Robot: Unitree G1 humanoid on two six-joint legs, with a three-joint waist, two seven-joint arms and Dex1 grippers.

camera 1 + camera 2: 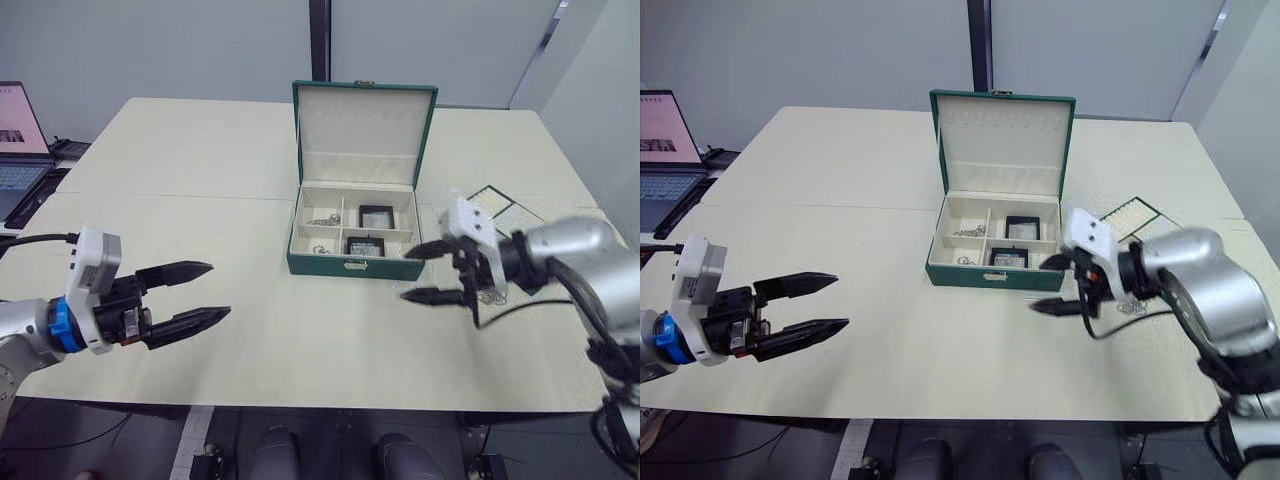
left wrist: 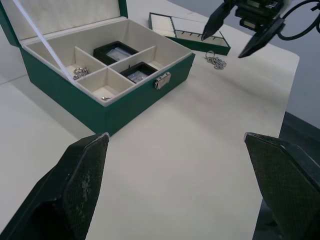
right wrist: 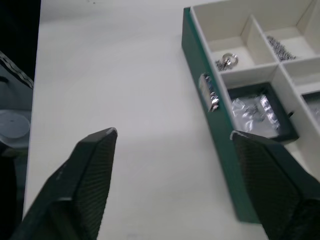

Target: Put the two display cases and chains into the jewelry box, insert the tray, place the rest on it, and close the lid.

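Observation:
The dark green jewelry box (image 1: 350,266) stands open mid-table, its lid (image 1: 363,125) upright. The two display cases (image 1: 376,215) (image 1: 361,245) lie in its right compartments. Silver chains (image 1: 322,220) (image 1: 320,248) lie in its left compartments. The tray (image 1: 497,205) rests on the table to the right of the box. The linked silver rings (image 2: 216,61) lie in front of the tray. My right gripper (image 1: 406,274) hovers open and empty by the box's front right corner, close to the rings. My left gripper (image 1: 221,289) is open and empty, well to the left of the box.
A laptop (image 1: 20,140) sits on a side surface at the far left. The cream table (image 1: 300,350) has bare room in front of the box and between the grippers. Its front edge runs just below both arms.

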